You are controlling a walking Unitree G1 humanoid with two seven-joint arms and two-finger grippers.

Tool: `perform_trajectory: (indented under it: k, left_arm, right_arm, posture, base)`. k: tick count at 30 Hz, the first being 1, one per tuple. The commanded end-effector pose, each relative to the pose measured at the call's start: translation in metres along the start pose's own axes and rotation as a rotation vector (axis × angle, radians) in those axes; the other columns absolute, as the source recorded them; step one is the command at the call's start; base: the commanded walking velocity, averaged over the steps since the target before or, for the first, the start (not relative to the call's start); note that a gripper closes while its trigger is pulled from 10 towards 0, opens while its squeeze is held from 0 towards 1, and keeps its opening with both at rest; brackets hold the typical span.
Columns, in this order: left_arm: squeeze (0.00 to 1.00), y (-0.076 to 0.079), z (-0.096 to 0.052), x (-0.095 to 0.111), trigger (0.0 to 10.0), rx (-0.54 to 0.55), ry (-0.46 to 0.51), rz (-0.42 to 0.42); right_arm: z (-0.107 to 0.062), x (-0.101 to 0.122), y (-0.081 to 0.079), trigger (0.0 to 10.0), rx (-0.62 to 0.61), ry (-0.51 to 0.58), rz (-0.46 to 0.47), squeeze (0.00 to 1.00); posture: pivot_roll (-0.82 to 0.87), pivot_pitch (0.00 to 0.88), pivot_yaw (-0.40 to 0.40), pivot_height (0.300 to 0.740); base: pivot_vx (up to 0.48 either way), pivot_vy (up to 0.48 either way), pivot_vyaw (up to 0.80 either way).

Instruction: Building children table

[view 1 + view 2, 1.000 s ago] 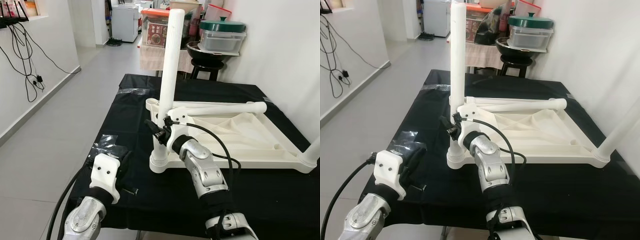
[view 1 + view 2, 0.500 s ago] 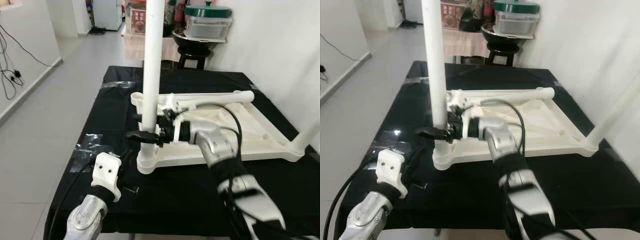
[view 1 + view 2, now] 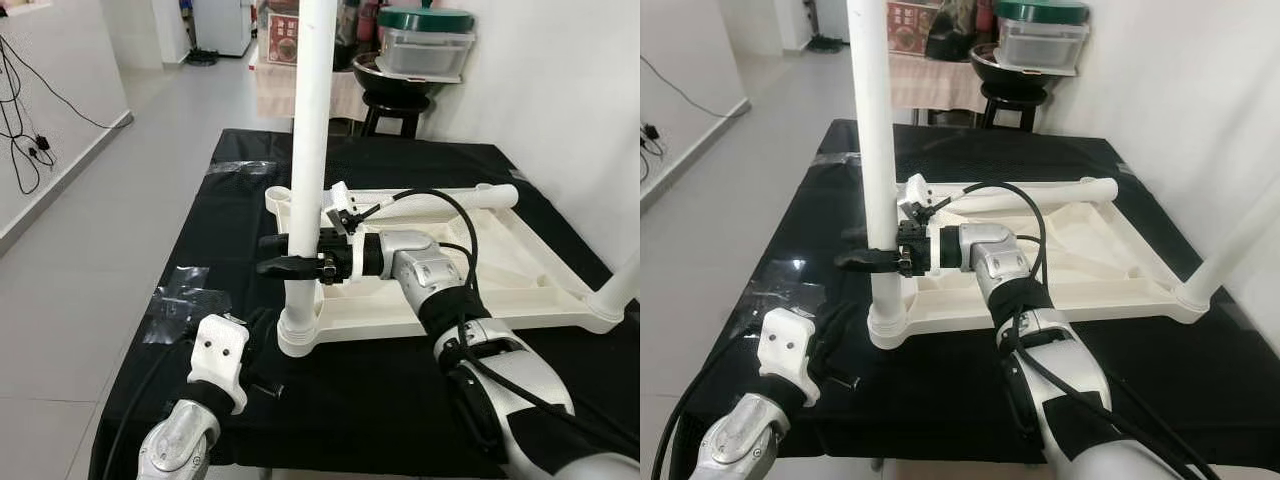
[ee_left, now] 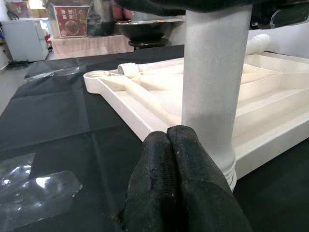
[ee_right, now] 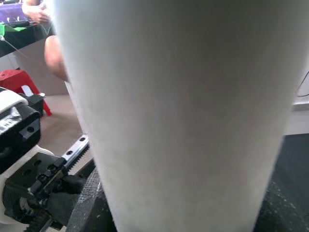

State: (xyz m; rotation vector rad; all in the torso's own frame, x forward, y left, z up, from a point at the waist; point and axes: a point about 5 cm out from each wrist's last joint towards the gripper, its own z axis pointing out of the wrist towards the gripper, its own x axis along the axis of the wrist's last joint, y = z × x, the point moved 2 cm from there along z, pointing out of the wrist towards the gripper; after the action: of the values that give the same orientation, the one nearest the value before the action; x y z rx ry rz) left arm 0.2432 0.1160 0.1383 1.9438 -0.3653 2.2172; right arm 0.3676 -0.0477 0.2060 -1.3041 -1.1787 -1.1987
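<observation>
- Black-clothed table [image 3: 420, 390] in a tiled room; the white tabletop [image 3: 520, 270] lies upside down on it, right of centre.
- Leg [image 3: 308, 150] stands upright in the tabletop's near-left corner socket; a second leg [image 3: 440, 197] lies flat along the far edge.
- Right gripper [image 3: 285, 254] reaches in from the right, arm roughly level, black fingers [image 3: 290, 266] clamped around the upright leg above its base.
- Right wrist view: leg [image 5: 178, 116] pressed right up against the camera, fingers flanking it; a person's arm shows at the far edge.
- Left gripper [image 4: 175, 159] is low at the near-left, just short of the leg base, fingers pressed together, holding nothing.
- Left wrist view: socket collar [image 4: 231, 171] and clear tape [image 4: 34, 191] on the cloth.
</observation>
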Motion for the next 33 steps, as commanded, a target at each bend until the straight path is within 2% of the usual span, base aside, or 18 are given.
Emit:
perform_trajectory:
  k: [1, 2, 3, 5, 6, 7, 8, 10, 12, 20, 21, 23, 25, 26, 30, 31, 32, 33]
  left_arm:
    - [0.0, 0.003, -0.001, 0.002, 10.0, 0.0, 0.002, 0.008]
    - [0.0, 0.003, -0.001, 0.002, 10.0, 0.001, 0.004, 0.008]
    - [0.0, 0.003, -0.001, 0.003, 10.0, 0.002, 0.006, 0.008]
    - [0.0, 0.003, -0.002, 0.003, 10.0, 0.002, 0.007, 0.008]
    - [0.0, 0.003, -0.002, 0.003, 10.0, 0.002, 0.007, 0.008]
    - [0.0, 0.003, -0.002, 0.004, 10.0, 0.002, 0.007, 0.009]
    - [0.0, 0.001, -0.001, 0.005, 10.0, 0.003, 0.01, 0.01]
    - [0.0, -0.001, 0.0, 0.006, 10.0, 0.004, 0.013, 0.01]
    - [0.0, -0.002, 0.001, 0.005, 10.0, 0.002, 0.012, 0.012]
    - [0.0, -0.005, 0.003, 0.004, 10.0, 0.003, 0.006, 0.01]
    - [0.0, -0.006, 0.003, 0.004, 10.0, 0.009, 0.006, 0.013]
    - [0.0, -0.006, 0.003, 0.004, 10.0, 0.009, 0.006, 0.013]
    - [0.0, -0.007, 0.003, 0.005, 10.0, 0.019, 0.007, 0.019]
    - [0.0, -0.008, 0.003, 0.005, 10.0, 0.021, 0.007, 0.02]
    - [0.0, -0.008, 0.005, 0.005, 10.0, 0.02, 0.007, 0.021]
    - [0.0, -0.008, 0.005, 0.005, 10.0, 0.02, 0.007, 0.021]
    - [0.0, -0.008, 0.005, 0.005, 10.0, 0.018, 0.007, 0.021]
    - [0.0, -0.008, 0.005, 0.005, 10.0, 0.018, 0.007, 0.021]
  right_arm:
    - [-0.008, -0.005, 0.005, 0.0, -0.067, 0.013, 0.013, 0.0]
    - [-0.012, -0.006, 0.008, 0.0, -0.117, 0.013, 0.0, 0.0]
    - [-0.016, -0.011, 0.014, 0.0, -0.241, 0.006, -0.012, 0.0]
    - [-0.019, -0.014, 0.017, 0.0, -0.325, 0.001, -0.019, 0.0]
    - [-0.019, -0.014, 0.017, 0.0, -0.325, 0.001, -0.019, 0.0]
    - [-0.019, -0.019, 0.025, 0.0, -0.54, 0.033, 0.016, 0.0]
    - [-0.018, -0.028, 0.023, 0.0, -0.785, 0.114, 0.088, 0.0]
    - [-0.013, -0.047, -0.003, 0.0, -1.018, 0.16, 0.131, 0.0]
    - [0.005, -0.054, -0.014, 0.0, -0.937, 0.121, 0.092, 0.0]
    - [0.018, -0.05, -0.003, 0.0, -0.843, 0.093, 0.061, 0.0]
    - [0.02, -0.048, -0.002, 10.0, -0.821, 0.085, 0.049, 0.0]
    - [0.02, -0.048, -0.002, 10.0, -0.821, 0.085, 0.049, 0.0]
    - [0.026, -0.042, -0.005, 10.0, -0.711, 0.091, 0.036, 0.0]
    - [0.029, -0.033, -0.01, 10.0, -0.623, 0.108, 0.043, 1.0]
    - [0.028, -0.011, -0.019, 10.0, -0.317, 0.114, -0.022, 1.0]
    - [0.028, -0.011, -0.019, 10.0, -0.317, 0.114, -0.022, 1.0]
    - [0.025, -0.009, -0.017, 10.0, -0.247, 0.076, -0.057, 0.67]
    - [0.025, -0.009, -0.017, 10.0, -0.247, 0.076, -0.057, 0.67]
  posture:
    - [0.09, 0.0, -0.117, 0.74]
    - [0.09, 0.0, -0.117, 0.74]
    - [0.09, 0.0, -0.126, 0.74]
    - [0.09, 0.0, -0.129, 0.74]
    - [0.09, 0.0, -0.129, 0.74]
    - [0.07, 0.0, -0.131, 0.74]
    - [0.07, 0.0, -0.118, 0.74]
    - [0.05, 0.0, -0.101, 0.74]
    - [0.05, 0.0, -0.087, 0.74]
    - [0.07, 0.0, -0.092, 0.74]
    - [0.07, 0.0, -0.095, 0.74]
    - [0.07, 0.0, -0.095, 0.74]
    - [0.09, 0.0, -0.094, 0.74]
    - [0.09, 0.0, -0.094, 0.74]
    - [0.09, 0.0, -0.095, 0.74]
    - [0.09, 0.0, -0.095, 0.74]
    - [0.1, 0.0, -0.096, 0.74]
    - [0.1, 0.0, -0.096, 0.74]
  base:
    - [0.0, 0.0, 0.0]
    - [0.0, 0.0, 0.0]
    - [0.0, 0.0, 0.0]
    - [0.0, 0.0, 0.0]
    - [0.0, 0.0, 0.0]
    - [0.0, 0.0, 0.0]
    - [0.0, 0.0, 0.0]
    - [0.0, 0.0, 0.0]
    - [0.0, 0.0, 0.0]
    - [0.0, 0.0, 0.0]
    - [0.0, 0.0, 0.0]
    - [0.0, 0.0, 0.0]
    - [0.0, 0.0, 0.0]
    - [0.0, 0.0, 0.0]
    - [0.0, 0.0, 0.0]
    - [0.0, 0.0, 0.0]
    - [0.0, 0.0, 0.0]
    - [0.0, 0.0, 0.0]
